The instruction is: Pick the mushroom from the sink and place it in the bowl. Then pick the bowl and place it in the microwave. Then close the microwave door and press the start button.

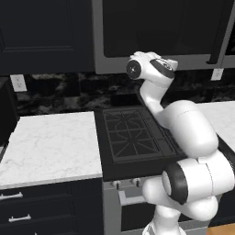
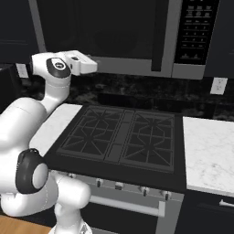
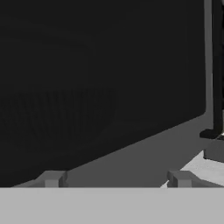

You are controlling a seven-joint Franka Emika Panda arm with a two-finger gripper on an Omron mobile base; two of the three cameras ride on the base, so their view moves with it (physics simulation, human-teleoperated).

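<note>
Facing the gripper (image 3: 116, 178), jaws spread, the microwave door (image 3: 100, 83) stands close ahead.

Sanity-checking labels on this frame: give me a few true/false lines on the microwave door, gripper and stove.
1. The dark glass microwave door edged in grey metal is shut. True.
2. The two-finger gripper grips a bowl. False: its fingers stand apart with nothing between them.
3. A pot sits on the black gas stove. False: its grates are bare.
4. The gripper faces the door glass. True.
5. The white marble counter lies left of the stove. True.
</note>
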